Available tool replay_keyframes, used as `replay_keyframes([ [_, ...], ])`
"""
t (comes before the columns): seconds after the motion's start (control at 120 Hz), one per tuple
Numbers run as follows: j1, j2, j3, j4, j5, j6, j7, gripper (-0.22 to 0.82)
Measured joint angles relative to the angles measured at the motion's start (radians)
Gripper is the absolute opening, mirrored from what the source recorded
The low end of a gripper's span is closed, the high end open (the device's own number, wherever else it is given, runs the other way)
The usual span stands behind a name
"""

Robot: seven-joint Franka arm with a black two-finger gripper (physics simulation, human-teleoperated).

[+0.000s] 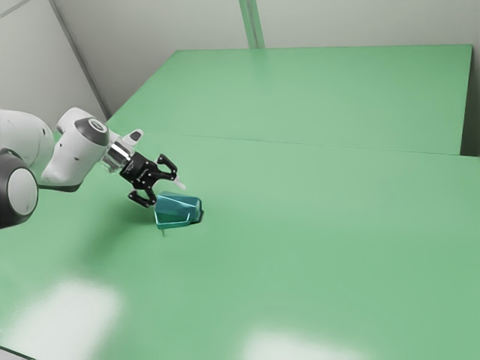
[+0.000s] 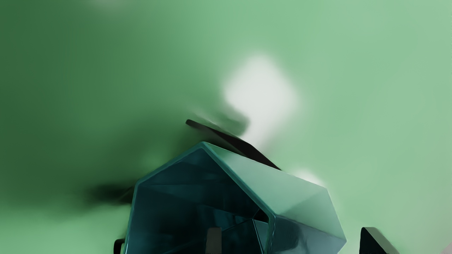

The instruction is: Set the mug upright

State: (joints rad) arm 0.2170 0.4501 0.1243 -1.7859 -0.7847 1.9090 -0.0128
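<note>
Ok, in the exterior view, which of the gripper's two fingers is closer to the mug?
The lower finger: it sits by the mug's open end, while the upper finger stands farther off.

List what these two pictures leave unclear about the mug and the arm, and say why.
Part of the mug, wrist view: cut off by the bottom edge.
Dark strip, wrist view: partly behind the mug; purpose unclear.
Base of the arm, exterior view: beyond the left edge.
Contact between end effector and mug, exterior view: too small to tell.
</note>
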Motion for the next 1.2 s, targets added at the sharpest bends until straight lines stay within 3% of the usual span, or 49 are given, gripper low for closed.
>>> replay_keyframes([
  [0.125, -0.001, -0.002, 0.0, 0.003, 0.008, 0.001, 0.006, 0.1],
  [0.55, -0.018, -0.015, -0.034, 0.047, 0.02, 0.031, 0.01, -0.13],
  [0.792, -0.02, -0.042, -0.055, 0.051, 0.067, 0.046, 0.009, -0.17],
  [1.008, -0.08, -0.144, -0.094, 0.034, 0.356, 0.069, -0.012, -0.18],
  [1.2, -0.136, -0.242, -0.119, -0.072, 0.598, 0.13, -0.046, -0.18],
])
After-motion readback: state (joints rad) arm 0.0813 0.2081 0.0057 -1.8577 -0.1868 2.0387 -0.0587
